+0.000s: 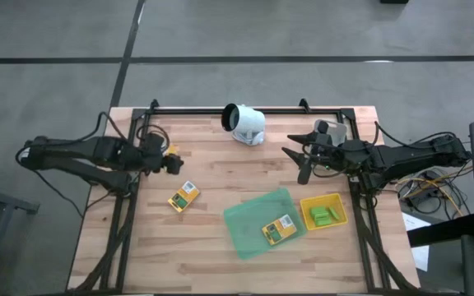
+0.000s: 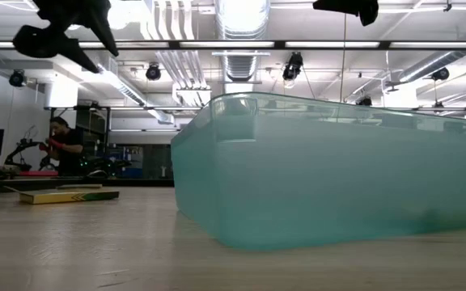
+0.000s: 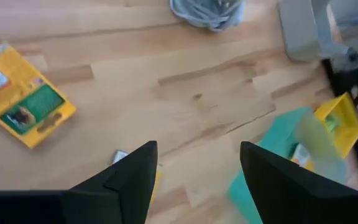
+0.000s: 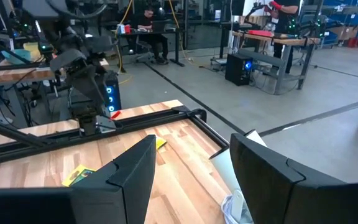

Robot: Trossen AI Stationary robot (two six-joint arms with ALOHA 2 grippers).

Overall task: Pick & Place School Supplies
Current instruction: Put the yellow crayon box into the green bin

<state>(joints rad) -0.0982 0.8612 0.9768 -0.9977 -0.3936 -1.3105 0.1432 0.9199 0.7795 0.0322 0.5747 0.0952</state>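
In the high view, one yellow-and-green packet (image 1: 183, 197) lies flat on the wood left of centre. A second packet (image 1: 278, 230) lies in the translucent green tray (image 1: 249, 218). A third packet (image 1: 171, 150) shows as a yellow corner beside my left gripper (image 1: 174, 162). That gripper hangs open above the table, and the left wrist view (image 3: 197, 149) shows the first packet's edge (image 3: 120, 157) beyond its fingers. Light-green blocks (image 1: 326, 216) sit in the yellow tray (image 1: 336, 204). My right gripper (image 1: 296, 163) is open and raised, far-right of the green tray. No scissors are in view.
A white camera (image 1: 245, 123) stands at the table's far middle. A black frame rail (image 1: 220, 109) runs along the far edge and down both sides. The green tray (image 2: 330, 170) fills the low view. There is bare wood between the two grippers. A person (image 2: 63, 141) sits in the room behind.
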